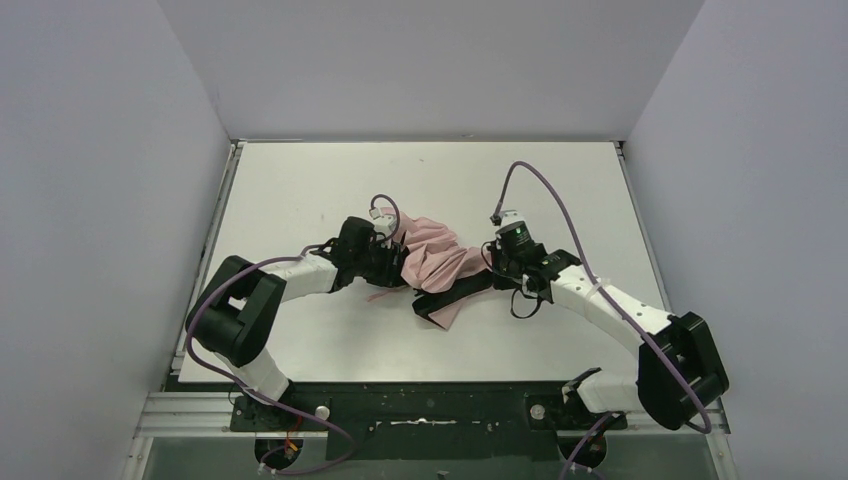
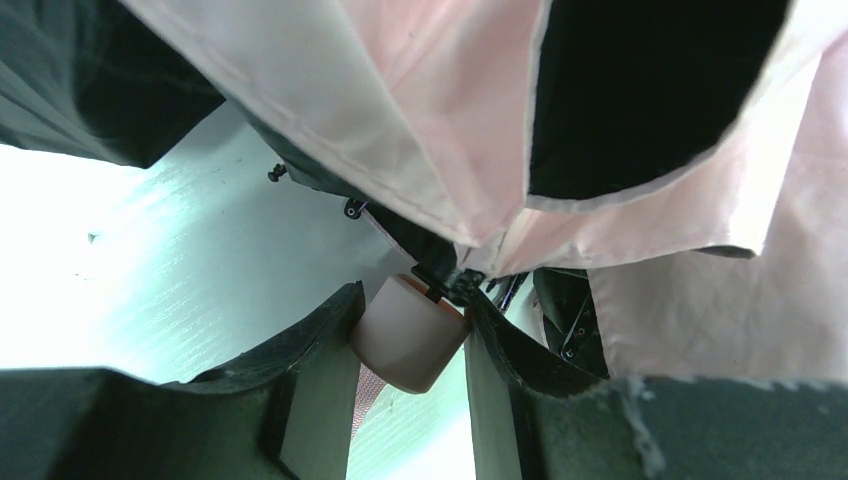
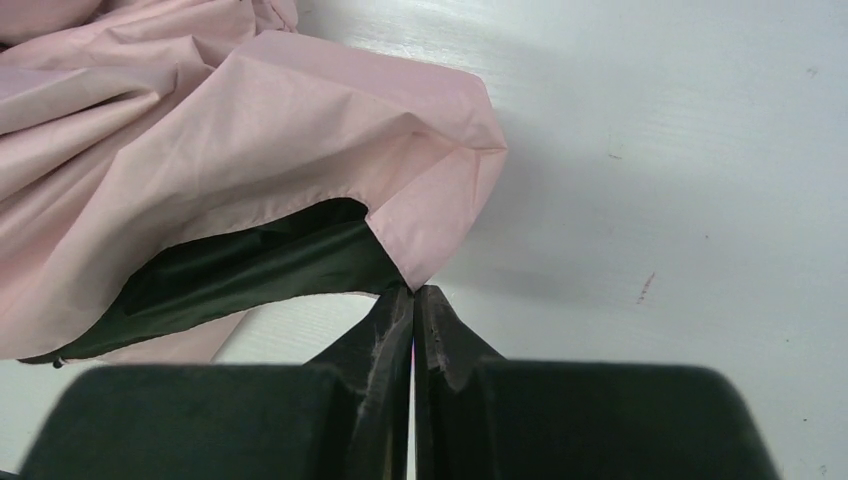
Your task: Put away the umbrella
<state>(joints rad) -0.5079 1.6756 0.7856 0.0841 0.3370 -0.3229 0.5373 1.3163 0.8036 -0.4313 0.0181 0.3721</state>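
The umbrella [image 1: 437, 264] lies half-collapsed in the middle of the white table [image 1: 300, 180], its pale pink fabric crumpled over a black lining. My left gripper [image 1: 392, 262] comes in from the left. In the left wrist view, this gripper [image 2: 413, 305] is shut on the round pink handle [image 2: 408, 340], with pink canopy folds [image 2: 420, 110] hanging above it. My right gripper [image 1: 490, 268] is at the umbrella's right side. Seen from the right wrist, its jaws [image 3: 413, 292] are pressed together on the pointed corner of the pink fabric [image 3: 250, 140].
Grey walls enclose the table on the left, back and right. A metal rail [image 1: 225, 200] runs along the table's left edge. Both arm bases sit at the near edge, with purple cables looping over the arms.
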